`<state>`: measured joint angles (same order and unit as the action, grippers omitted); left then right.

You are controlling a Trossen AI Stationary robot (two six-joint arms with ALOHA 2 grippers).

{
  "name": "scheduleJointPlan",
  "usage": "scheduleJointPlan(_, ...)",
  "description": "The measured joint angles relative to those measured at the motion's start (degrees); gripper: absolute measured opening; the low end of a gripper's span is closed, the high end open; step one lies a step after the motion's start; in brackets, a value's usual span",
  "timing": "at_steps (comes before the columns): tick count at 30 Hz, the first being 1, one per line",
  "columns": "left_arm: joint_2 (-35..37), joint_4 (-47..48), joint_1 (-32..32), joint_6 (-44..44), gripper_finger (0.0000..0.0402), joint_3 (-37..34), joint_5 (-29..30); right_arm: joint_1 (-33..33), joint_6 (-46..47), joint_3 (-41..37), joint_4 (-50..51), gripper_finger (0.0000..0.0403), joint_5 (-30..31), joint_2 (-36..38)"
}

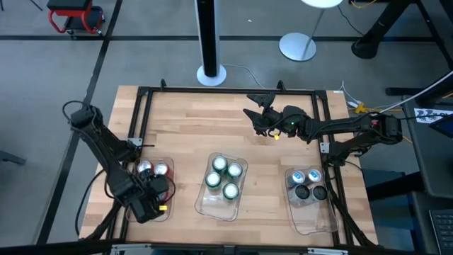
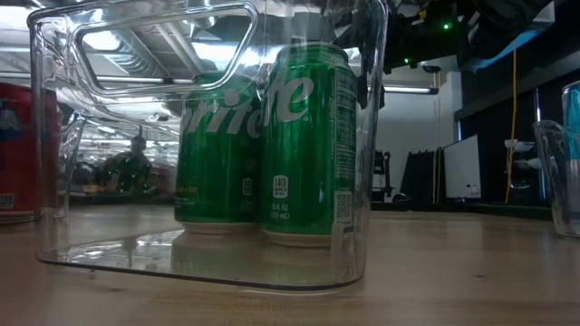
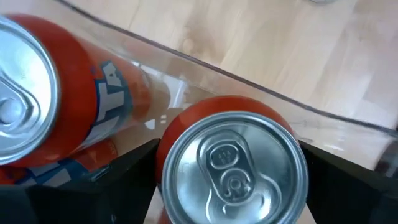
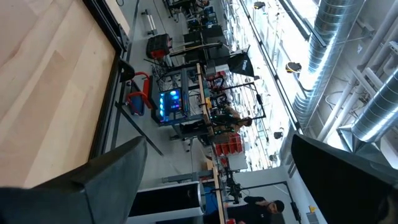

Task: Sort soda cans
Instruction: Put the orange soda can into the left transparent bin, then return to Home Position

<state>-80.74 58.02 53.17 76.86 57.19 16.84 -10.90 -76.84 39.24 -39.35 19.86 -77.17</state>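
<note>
The left gripper [image 1: 150, 200] hung over the left tray [image 1: 167, 211], its dark fingers standing wide on either side of a red can [image 3: 233, 165] with a pull tab on its silver top; another red can [image 3: 37, 112] stood just beside it. This looked like the placing of a red can, so the next move probably called for a straight lift clear of the thin plastic wall. Four green cans [image 1: 224, 178] filled the middle tray [image 1: 204, 204]; silver-blue and dark cans [image 1: 306, 184] sat in the right tray [image 1: 318, 221]. The right gripper [image 1: 256, 105] waited open above bare wood.
</note>
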Motion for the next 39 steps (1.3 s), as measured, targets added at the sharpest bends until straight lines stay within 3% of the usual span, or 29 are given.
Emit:
scheduleJointPlan(8,5.50,7.07,-0.45,-3.54,0.0335,5.22,0.47,0.00,-0.04,0.00,0.00,0.0399,0.02,-0.02)
scheduleJointPlan(12,10.10,8.52,-1.63,-7.68,0.0335,7.86,5.51,0.00,-0.17,0.02,0.02,0.0399,0.02,0.00)
scheduleJointPlan(18,16.75,7.26,-5.95,-25.09,0.0335,8.74,16.40,0.00,-0.17,0.00,0.13,0.0399,0.01,0.00)
scheduleJointPlan(21,19.14,4.06,-10.75,-37.32,0.0335,8.74,18.54,-0.02,-0.15,0.00,-0.32,0.0399,0.01,0.00)
scheduleJointPlan(27,22.67,-6.09,-22.10,-63.57,0.0335,8.72,16.90,0.00,-0.02,0.00,-1.40,0.0399,0.00,0.00)
scheduleJointPlan(32,25.25,-18.48,-31.90,-79.97,0.0335,6.17,7.51,0.00,-0.02,0.00,0.05,0.0399,0.00,0.00)
scheduleJointPlan(35,26.49,-25.65,-38.79,-85.05,0.0335,2.73,3.07,0.00,0.50,0.00,1.32,0.0399,-0.01,0.00)
scheduleJointPlan(39,28.05,-32.36,-47.17,-86.76,0.0335,-2.33,2.84,0.00,1.38,0.00,0.62,0.0399,-0.48,0.00)
